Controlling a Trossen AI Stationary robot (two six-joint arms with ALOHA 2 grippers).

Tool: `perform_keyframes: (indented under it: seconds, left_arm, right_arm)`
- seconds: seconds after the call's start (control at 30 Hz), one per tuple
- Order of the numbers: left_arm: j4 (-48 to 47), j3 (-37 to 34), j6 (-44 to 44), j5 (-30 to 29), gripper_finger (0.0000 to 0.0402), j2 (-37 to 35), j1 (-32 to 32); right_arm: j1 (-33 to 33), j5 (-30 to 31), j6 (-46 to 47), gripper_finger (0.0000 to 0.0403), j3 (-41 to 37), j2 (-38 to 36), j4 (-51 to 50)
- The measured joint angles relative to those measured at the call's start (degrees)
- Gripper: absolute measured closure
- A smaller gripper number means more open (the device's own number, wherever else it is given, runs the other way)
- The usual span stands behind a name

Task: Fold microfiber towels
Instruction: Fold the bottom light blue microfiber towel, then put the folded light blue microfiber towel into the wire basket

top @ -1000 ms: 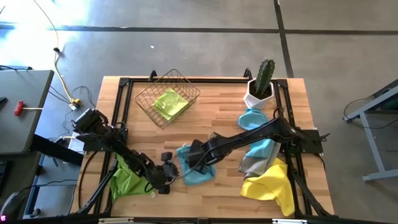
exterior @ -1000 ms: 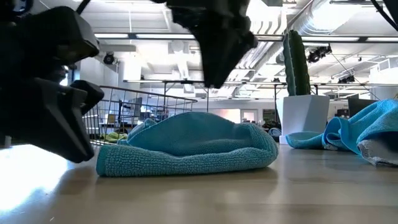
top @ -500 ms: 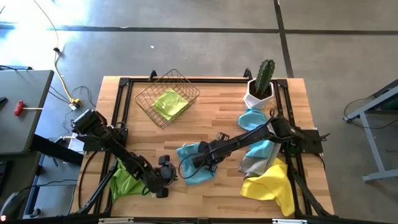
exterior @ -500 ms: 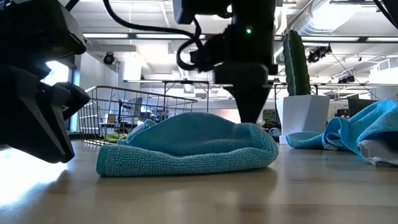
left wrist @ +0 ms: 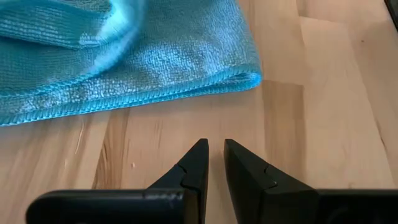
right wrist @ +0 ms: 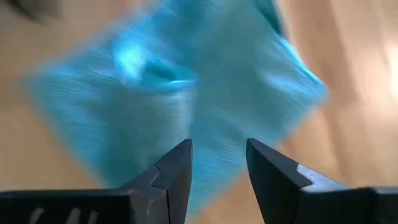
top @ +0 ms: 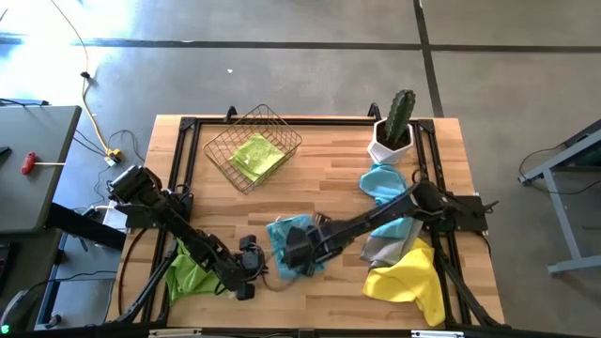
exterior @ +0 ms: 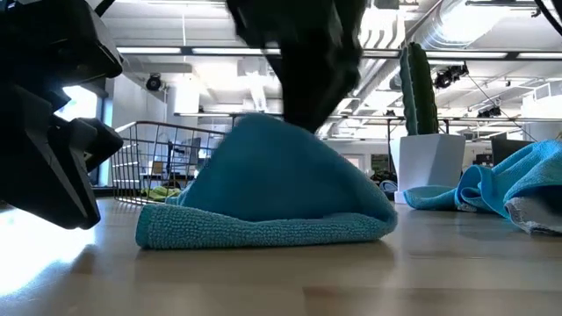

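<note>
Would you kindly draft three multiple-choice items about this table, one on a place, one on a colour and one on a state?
1. Where does the folded lime green towel lie?
A. In the wire basket
B. Under the cactus pot
C. On the floor

2. What colour is the towel nearest the table's right front corner?
A. Grey
B. Yellow
C. Light blue

3. How is the light blue towel in the middle shaped in the low view?
A. Spread flat
B. Raised into a peak under the right gripper
C. Rolled into a tube

Answers:
1. A, the high view shows it inside the basket's wire rim.
2. B, the yellow towel lies at that corner.
3. B, its middle rises to a point under the right gripper while its hem rests on the table.
</note>
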Motion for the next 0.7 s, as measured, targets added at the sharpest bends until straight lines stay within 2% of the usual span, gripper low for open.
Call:
perform_keyframes:
  seconds: [0.2, 0.27, 0.37, 0.43, 0.6, 0.7]
  left_arm:
    - [0.11, 0.01, 0.00, -0.05, 0.0358, -0.02, 1.16]
    - [0.18, 0.01, 0.00, -0.16, 0.0358, -0.02, 1.42]
    - [1.23, 0.01, 0.25, -0.16, 0.0358, -0.02, 1.72]
    - [3.34, 0.01, 1.31, -0.16, 0.0358, -0.02, 1.83]
    - [9.38, 0.03, 9.85, -1.70, 0.0358, -0.04, 1.83]
    - [10.83, 0.03, 18.35, -8.23, 0.0358, -0.04, 2.09]
  right_arm:
    - [4.27, -1.18, -1.62, 0.0258, 0.32, -0.07, 12.09]
    - [5.24, -0.59, -1.99, 0.0258, 0.31, -0.06, 11.95]
    - [6.10, 4.74, -0.01, 0.0258, 0.29, -0.29, 7.65]
    - [5.97, 6.20, 1.81, 0.0258, 0.29, -0.35, 5.24]
    - [5.69, 6.52, 2.53, 0.0258, 0.24, 1.87, 5.86]
    - [5.77, 8.30, 1.55, 0.0258, 0.22, 2.54, 6.11]
